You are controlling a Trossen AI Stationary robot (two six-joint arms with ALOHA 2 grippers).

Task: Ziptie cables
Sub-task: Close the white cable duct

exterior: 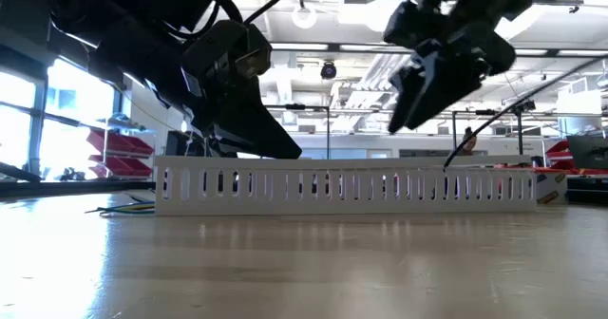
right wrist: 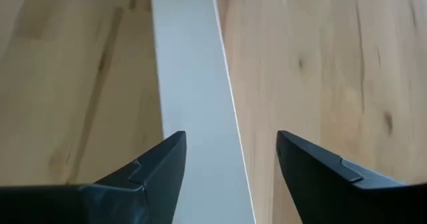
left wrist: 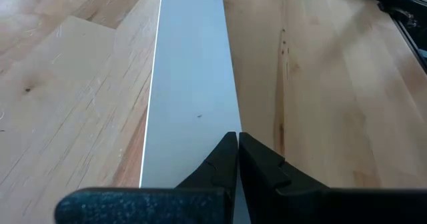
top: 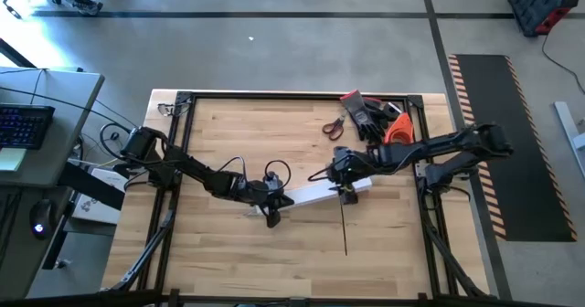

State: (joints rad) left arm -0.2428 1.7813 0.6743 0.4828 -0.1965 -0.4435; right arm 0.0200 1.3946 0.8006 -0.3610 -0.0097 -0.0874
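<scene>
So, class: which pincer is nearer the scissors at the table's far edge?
Right. The right pincer is over the white channel's end below the scissors; the left pincer is farther away, at the other end.

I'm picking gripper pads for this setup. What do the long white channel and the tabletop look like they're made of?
The white channel looks like smooth moulded plastic: matt white, with evenly cut slots along its wall. The tabletop looks like light jointed wood planks with visible grain and a faint sheen, probably sealed or varnished.

My left gripper (left wrist: 237, 139) is fully closed, fingertips touching; my right gripper (right wrist: 230, 144) hangs with its fingers spread apart.
</scene>
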